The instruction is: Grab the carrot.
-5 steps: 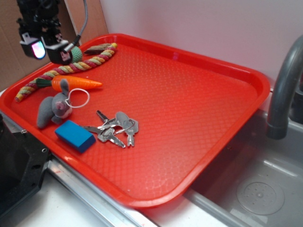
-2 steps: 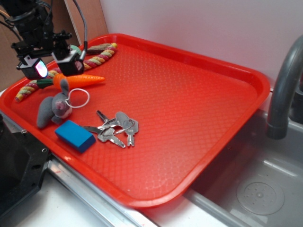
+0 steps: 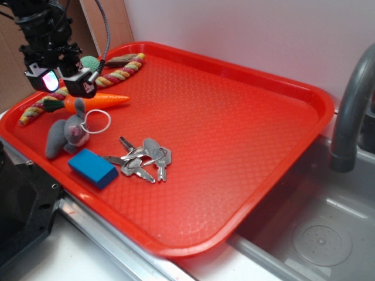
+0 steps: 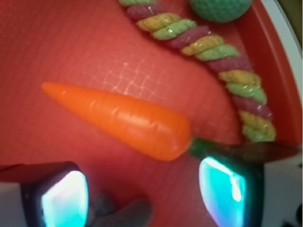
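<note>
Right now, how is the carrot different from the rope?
The carrot is smooth, shiny and plain orange; the rope is braided in red, yellow and green. The carrot is short and tapers to a point; the rope is far longer. Both lie flat on the tray.

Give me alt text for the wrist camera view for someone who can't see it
An orange toy carrot lies on a red tray, tip pointing left, just beyond the open gripper, whose two glowing fingertips frame the bottom edge. A braided rope curves along the tray's right rim, with a green ball at the top.
</note>
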You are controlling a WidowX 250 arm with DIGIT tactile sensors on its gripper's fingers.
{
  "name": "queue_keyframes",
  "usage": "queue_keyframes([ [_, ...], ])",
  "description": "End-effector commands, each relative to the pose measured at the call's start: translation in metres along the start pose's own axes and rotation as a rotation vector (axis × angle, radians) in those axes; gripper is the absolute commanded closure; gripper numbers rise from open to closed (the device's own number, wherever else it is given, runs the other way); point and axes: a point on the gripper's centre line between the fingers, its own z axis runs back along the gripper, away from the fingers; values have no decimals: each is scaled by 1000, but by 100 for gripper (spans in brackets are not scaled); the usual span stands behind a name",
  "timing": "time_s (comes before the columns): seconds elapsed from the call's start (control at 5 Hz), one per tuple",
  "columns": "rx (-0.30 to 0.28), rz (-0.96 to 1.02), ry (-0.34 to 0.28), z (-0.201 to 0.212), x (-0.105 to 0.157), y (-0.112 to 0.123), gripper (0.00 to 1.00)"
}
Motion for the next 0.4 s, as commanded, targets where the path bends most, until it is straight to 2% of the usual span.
queue_keyframes([
  [0.0, 112, -199, -47, -10, 32, -21, 0],
  [0.2, 70, -300, -66, -30, 24, -33, 0],
])
